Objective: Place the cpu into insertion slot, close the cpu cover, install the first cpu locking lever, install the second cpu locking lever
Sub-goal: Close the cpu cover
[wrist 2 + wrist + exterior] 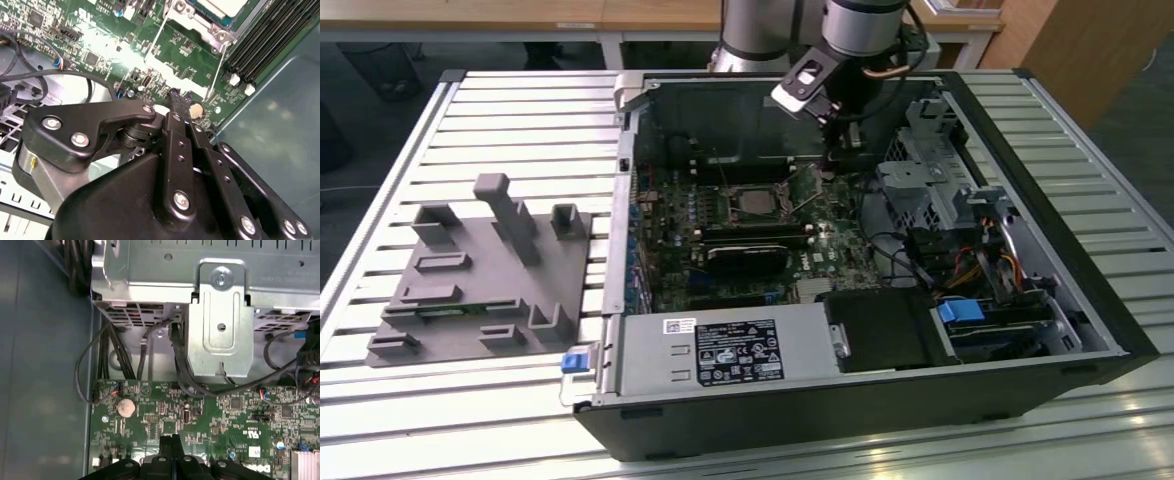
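1. Exterior view. An open computer case (pixel 1107 330) lies on a slatted metal table (pixel 520 130).
   - The arm comes in from the far side. The gripper (pixel 843 148) is down inside the case, over the far part of the motherboard (pixel 680 215).
   - The insertion slot (pixel 754 203), a silver-rimmed square with a pale grey centre, sits mid-board. It is nearer than the gripper, toward the exterior view's left of it, and apart from it.
   - A metal drive cage (pixel 921 180) stands at the exterior view's right of the gripper. The power supply (pixel 720 350) fills the near side of the case.
   - A grey fixture block (pixel 480 270) rests on the table, well to the exterior view's left of the case.

2. Second wrist view. The gripper (pixel 177 97) has its black fingers closed tip to tip with nothing between them.
   - The tips hover over green board, just beside a small pale round part (pixel 195 109).
   - The cpu (pixel 225 5) shows as a pale metal top at the picture's edge, seated inside the silvery rim of the insertion slot (pixel 216 35).
   - Two thin wire levers (pixel 217 67) run out from the socket over the board. Cannot tell whether they are latched.
   - Long black memory slots (pixel 260 45) lie alongside the socket.

3. First wrist view. The gripper (pixel 170 441) is again pressed shut and empty, above the motherboard (pixel 215 415).
   - A coin cell (pixel 126 407) sits on the board, a little apart from the tips.
   - Beyond it, black cables (pixel 112 355) drop past a folded metal bracket (pixel 220 325).
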Action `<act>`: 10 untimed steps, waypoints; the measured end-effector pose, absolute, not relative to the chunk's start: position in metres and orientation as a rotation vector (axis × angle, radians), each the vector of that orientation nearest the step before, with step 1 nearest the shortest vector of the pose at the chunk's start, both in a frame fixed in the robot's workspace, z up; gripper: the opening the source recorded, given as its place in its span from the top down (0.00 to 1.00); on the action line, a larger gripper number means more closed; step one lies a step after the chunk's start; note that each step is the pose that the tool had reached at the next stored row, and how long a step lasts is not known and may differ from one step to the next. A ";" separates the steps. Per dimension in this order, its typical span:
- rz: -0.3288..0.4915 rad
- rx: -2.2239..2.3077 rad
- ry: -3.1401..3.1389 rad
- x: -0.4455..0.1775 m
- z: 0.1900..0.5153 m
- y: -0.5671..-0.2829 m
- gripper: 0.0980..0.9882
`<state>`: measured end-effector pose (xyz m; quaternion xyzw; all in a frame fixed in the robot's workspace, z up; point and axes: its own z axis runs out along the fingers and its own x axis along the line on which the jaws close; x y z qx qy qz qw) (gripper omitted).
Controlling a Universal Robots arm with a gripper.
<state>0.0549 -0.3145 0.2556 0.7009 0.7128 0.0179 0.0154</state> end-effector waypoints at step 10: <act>0.050 2.183 2.220 0.063 0.246 -0.313 0.99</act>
